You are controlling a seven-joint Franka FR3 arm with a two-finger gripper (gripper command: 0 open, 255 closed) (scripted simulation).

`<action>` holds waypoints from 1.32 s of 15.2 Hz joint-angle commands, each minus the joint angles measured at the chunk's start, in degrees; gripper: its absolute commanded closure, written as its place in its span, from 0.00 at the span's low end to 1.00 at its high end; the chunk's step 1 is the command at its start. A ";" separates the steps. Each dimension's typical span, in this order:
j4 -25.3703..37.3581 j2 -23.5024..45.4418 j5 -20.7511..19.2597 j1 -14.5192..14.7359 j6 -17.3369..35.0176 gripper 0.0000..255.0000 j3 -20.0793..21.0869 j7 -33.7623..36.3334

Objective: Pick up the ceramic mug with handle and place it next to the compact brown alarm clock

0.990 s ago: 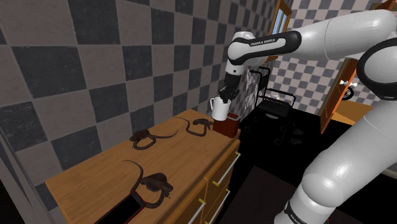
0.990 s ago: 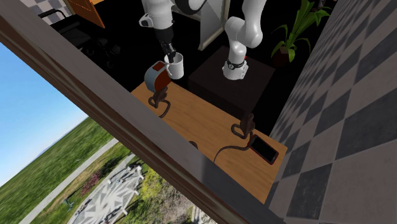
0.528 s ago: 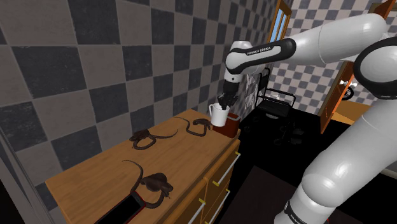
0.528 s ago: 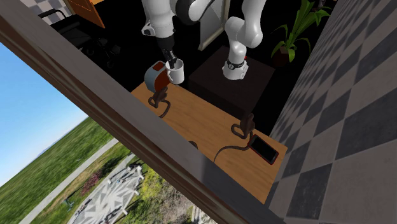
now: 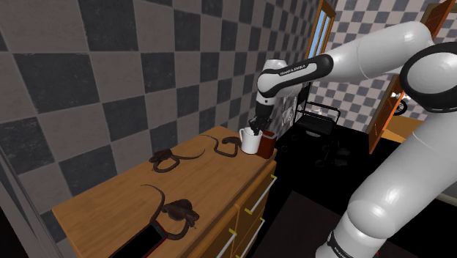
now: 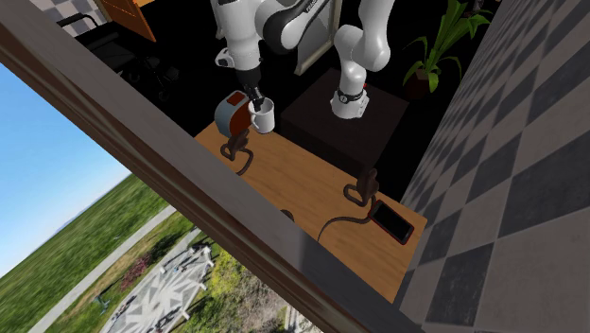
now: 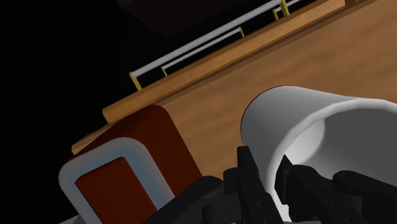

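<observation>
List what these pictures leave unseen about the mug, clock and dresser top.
1. Mug base: wrist view, hidden by its own wall; contact with the dresser uncertain.
2. Clock: shoulder view, partly behind the mug; wrist view, overlapped by the gripper.
3. Dark curled things: shoulder view, too small to name.

Light wooden dresser top (image 5: pixel 110 198): rounded brown alarm clock (image 5: pixel 268 145) at far corner, dark coiled cords (image 5: pixel 167 159), flat black slab (image 6: pixel 392 222).
</observation>
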 commanded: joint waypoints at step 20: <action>-6.40 5.37 1.18 0.16 11.74 1.00 -0.17 -1.37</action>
